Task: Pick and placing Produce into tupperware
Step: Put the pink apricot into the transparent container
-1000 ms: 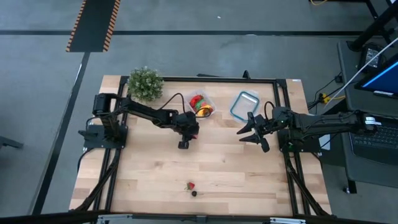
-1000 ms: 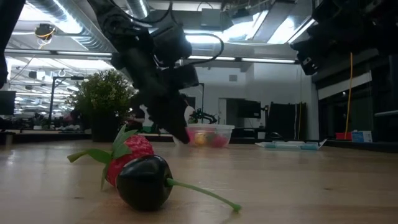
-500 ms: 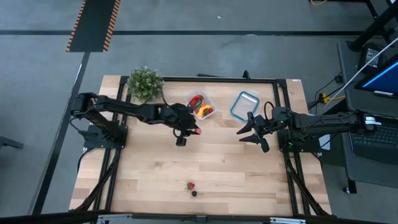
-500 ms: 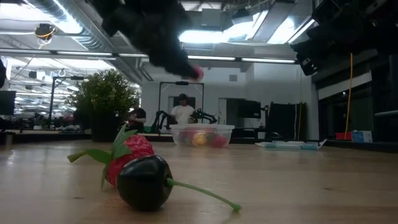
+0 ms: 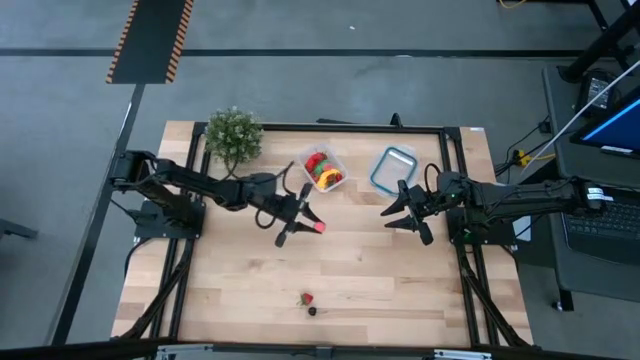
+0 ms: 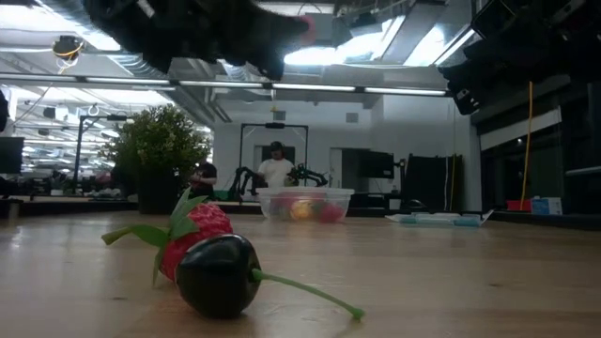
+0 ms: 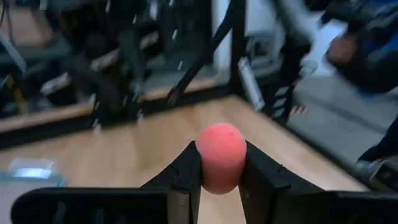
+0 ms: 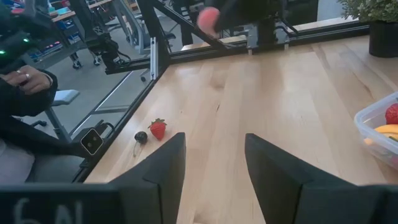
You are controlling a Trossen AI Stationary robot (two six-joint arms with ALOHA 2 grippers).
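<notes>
Left wrist view: left gripper (image 7: 221, 168) clamped on a round pinkish-red toy fruit (image 7: 221, 155).
High view places that gripper (image 5: 300, 226) above the table's (image 5: 400, 280) middle, just short of the clear tub (image 5: 323, 168) near the far edge, which already holds red and yellow produce; a strawberry (image 5: 307, 298) and dark cherry (image 5: 313, 310) lie touching near the front edge. Low view shows these two (image 6: 202, 249) large. Right wrist view shows the right gripper (image 8: 211, 165) open, empty, toward the right edge.
</notes>
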